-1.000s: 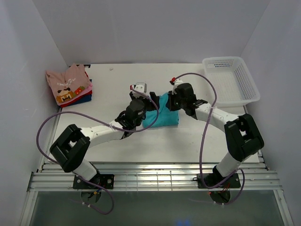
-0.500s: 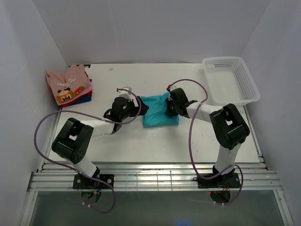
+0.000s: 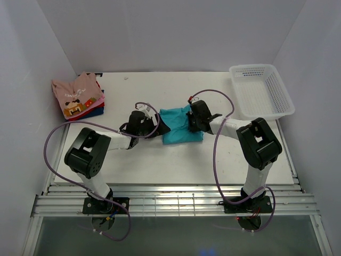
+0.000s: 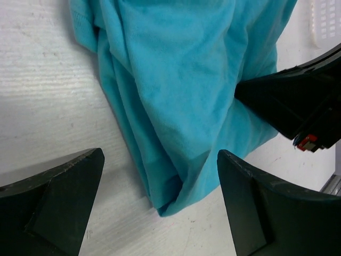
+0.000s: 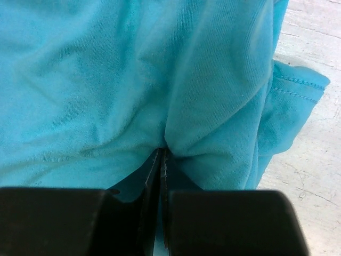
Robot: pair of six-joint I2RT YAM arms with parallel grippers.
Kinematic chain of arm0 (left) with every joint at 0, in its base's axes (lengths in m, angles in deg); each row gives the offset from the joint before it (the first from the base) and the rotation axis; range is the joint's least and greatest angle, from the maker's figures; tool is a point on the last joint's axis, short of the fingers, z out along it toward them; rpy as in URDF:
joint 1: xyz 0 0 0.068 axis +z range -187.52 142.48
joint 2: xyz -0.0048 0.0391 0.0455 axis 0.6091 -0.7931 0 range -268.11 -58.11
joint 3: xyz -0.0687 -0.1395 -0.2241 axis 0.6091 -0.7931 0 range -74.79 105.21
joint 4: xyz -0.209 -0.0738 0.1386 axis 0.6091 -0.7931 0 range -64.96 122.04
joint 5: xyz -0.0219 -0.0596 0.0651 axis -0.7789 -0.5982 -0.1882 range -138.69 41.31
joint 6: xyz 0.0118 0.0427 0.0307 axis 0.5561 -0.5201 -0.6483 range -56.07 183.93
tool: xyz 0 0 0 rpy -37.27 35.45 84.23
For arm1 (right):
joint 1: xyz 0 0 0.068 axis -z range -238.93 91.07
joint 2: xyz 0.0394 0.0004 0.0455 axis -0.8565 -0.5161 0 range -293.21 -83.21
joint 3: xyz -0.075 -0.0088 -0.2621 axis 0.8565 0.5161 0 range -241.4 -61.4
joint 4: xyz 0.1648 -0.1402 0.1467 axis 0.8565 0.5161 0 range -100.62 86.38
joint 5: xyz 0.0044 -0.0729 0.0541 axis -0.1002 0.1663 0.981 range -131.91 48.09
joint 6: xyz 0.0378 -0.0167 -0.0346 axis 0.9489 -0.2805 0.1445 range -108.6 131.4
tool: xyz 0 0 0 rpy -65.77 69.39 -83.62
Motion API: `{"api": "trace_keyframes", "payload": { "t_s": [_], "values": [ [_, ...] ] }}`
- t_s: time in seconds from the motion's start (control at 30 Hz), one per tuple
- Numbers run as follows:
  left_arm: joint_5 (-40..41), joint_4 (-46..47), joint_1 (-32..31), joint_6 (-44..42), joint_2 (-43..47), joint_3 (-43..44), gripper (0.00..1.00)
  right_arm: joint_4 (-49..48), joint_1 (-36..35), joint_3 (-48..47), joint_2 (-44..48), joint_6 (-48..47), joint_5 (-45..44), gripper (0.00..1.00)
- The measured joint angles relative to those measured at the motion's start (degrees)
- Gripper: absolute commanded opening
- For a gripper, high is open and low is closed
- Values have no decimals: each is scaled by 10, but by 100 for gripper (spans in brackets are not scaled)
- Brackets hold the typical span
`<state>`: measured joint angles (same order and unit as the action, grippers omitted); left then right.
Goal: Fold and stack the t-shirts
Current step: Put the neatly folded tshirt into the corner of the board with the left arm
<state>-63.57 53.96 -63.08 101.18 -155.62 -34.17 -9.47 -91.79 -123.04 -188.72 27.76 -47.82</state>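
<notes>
The teal t-shirt lies folded in the middle of the table. My left gripper sits low at its left edge, jaws open wide and empty; in the left wrist view the shirt's folded corner lies between the fingers, apart from both. My right gripper is at the shirt's right edge, shut on a pinch of the teal cloth. The folded stack, pink shirt with a pixel-block graphic on top of red and dark blue ones, lies at the far left.
A white mesh basket stands at the back right. White walls close in the table on three sides. Purple cables loop above both arms.
Both grippers have come down from above the teal shirt to the table. The left jaws have opened a little wider; the shirt lies much as before.
</notes>
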Motion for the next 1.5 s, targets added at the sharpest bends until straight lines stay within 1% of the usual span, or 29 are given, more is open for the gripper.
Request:
{"api": "trace_keyframes", "payload": {
  "t_s": [0.23,0.43,0.83,0.9,0.93,0.97,1.0,1.07,1.1,1.17,1.2,1.27,1.3,1.37,1.4,1.5],
  "values": [
    [-33,40,0,25,-58,43,98,3,-7,-5,-4,0,-16,8],
    [-54,86,-1,49,-96,61,98,2,-8,-5,-5,0,-17,8],
    [-37,127,-50,68,-165,128,98,-12,-10,-3,-8,8,-14,8],
    [-31,131,-55,68,-170,132,97,-16,-10,0,-8,9,-14,8],
    [-28,132,-56,68,-171,133,94,-17,-10,0,-8,10,-14,8],
    [-23,133,-58,68,-172,134,83,-19,-10,1,-8,10,-14,8],
    [-18,133,-59,69,-173,134,74,-23,-10,3,-8,11,-14,8],
    [-4,129,-60,65,-177,134,62,-27,-10,5,-8,11,-13,8],
    [3,127,-60,63,-181,135,47,-31,-10,7,-7,12,-13,8],
    [17,118,-60,59,-187,138,34,-40,-10,11,-7,12,-12,8],
    [21,117,-59,56,-193,141,25,-44,-10,14,-6,12,-12,8],
    [23,113,-59,52,-201,151,19,-54,-11,20,-4,13,-12,8],
    [23,111,-60,50,-205,157,9,-59,-11,24,-3,13,-12,8],
    [23,111,-61,45,-212,166,2,-68,-11,31,1,13,-12,8],
    [23,110,-61,41,-213,169,0,-72,-11,35,2,13,-13,8],
    [29,97,-63,25,-210,173,0,-81,-14,49,12,12,-16,8]
  ]
}}
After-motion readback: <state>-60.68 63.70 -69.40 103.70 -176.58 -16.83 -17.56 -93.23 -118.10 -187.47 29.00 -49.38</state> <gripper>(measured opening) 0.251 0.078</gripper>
